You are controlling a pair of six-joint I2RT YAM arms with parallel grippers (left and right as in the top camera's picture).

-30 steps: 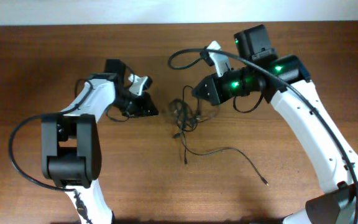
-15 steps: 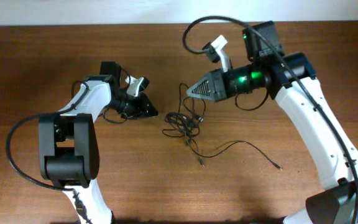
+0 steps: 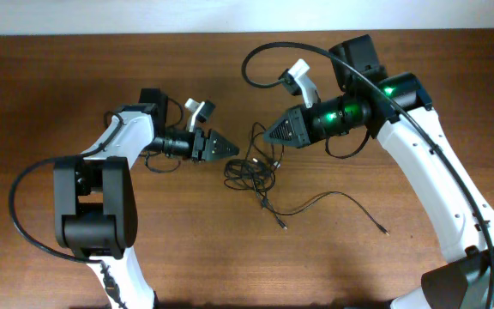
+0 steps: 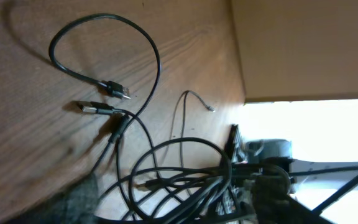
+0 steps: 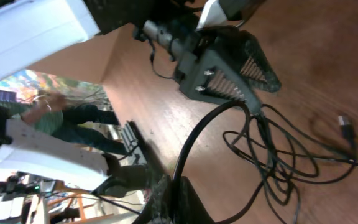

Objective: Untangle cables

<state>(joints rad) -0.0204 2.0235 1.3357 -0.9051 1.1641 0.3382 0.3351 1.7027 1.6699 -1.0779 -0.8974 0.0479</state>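
Nearest on the brown wooden table (image 3: 187, 257), two loose ends of the cables (image 3: 249, 168) trail out of the tangle. One short strand ends in a small plug (image 3: 283, 227) near the middle. A longer strand curves away to the right and ends in a second tip (image 3: 385, 231), well apart from the first.

Farther back, at the middle of the table, the rest of the thin black cords lie as a knotted bundle of overlapping loops between the two grippers. The left gripper (image 3: 232, 149) lies level on the left and points right, its tips just beside the left edge of the bundle. Its fingers stand apart (the right wrist view shows a gap between the two ribbed pads). I cannot tell whether the strands under its tips touch it.

The right gripper (image 3: 269, 136) sits to the right and slightly farther back, pointing left. Its fingers are pressed together on one black cord, which in its own wrist view rises from between them and arcs over toward the loops by the left gripper's tips. The left wrist view looks closely over the loops, with a pair of plug ends (image 4: 120, 92) side by side on the wood beyond, one silvery.

Green lights (image 3: 326, 115) glow on the right arm. Farthest back, a thicker black arm cable (image 3: 256, 58) loops above it, and a pale wall (image 3: 144, 17) runs along the table's far edge.
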